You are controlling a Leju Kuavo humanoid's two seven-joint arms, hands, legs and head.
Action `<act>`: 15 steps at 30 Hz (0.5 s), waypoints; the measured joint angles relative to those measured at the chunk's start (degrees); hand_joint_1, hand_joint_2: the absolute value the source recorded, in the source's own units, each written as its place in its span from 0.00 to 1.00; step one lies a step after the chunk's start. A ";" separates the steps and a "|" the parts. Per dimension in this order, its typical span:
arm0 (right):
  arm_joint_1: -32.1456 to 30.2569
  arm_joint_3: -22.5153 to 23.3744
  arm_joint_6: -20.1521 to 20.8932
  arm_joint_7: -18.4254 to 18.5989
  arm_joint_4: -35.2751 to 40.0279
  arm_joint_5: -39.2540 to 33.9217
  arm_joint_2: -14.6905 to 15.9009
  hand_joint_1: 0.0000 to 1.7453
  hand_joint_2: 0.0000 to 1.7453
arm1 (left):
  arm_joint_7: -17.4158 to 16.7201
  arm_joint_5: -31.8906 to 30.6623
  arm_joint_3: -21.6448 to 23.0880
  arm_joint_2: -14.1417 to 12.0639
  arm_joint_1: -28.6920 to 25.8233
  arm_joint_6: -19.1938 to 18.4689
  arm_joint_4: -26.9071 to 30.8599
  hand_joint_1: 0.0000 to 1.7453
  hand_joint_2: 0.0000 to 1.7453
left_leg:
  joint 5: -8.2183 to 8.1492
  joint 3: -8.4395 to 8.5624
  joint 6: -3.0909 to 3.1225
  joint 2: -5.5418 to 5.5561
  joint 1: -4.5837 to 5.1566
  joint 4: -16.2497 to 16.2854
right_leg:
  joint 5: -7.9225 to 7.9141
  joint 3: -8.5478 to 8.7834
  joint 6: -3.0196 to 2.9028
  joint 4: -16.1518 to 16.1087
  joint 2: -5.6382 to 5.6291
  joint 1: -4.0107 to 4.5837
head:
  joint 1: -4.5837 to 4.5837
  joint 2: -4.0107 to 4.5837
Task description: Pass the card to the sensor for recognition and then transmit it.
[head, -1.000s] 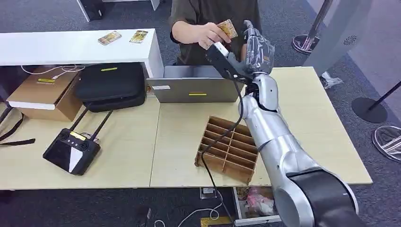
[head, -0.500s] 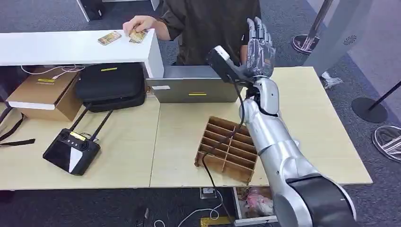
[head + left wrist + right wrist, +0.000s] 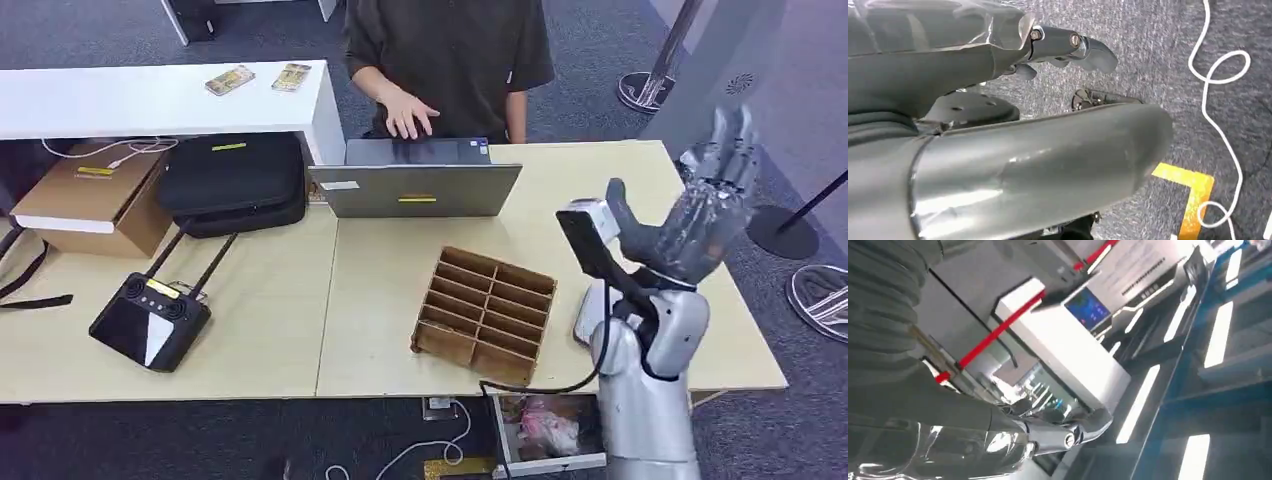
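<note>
Silver right hand, fingers spread and holding nothing, has pulled back from the person, so the handover looks complete.

No text or number is clear enough to read. The white sign in the right wrist view carries dark lines of writing, but they are too blurred and too small to read

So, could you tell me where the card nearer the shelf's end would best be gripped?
Probably by its short edges, from above: the card lies flat on the white shelf, apart from the other card. The right hand is empty, fingers spread.
</note>
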State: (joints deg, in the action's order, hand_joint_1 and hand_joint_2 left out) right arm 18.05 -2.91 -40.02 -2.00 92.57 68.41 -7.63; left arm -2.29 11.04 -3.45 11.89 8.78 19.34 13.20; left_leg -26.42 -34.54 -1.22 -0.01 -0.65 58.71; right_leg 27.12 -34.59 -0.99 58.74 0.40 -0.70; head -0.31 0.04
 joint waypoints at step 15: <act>-15.21 11.74 0.02 -19.62 27.11 -5.08 -7.63 0.00 1.00 | 2.69 2.82 -4.35 -0.87 -1.89 0.07 -0.02 0.00 0.00 | -0.01 0.06 -0.01 -0.01 0.01 -0.03 | 0.06 0.08 0.00 0.00 0.00 0.01 | 0.02 0.00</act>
State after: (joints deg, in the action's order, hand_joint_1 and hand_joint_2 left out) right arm 2.84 8.83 -40.00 -21.62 119.67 63.33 -15.26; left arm 0.39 13.86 -7.80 11.02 6.89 19.41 13.18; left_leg -26.43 -34.48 -1.23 -0.02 -0.64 58.69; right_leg 27.18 -34.51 -0.98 58.74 0.40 -0.69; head -0.28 0.04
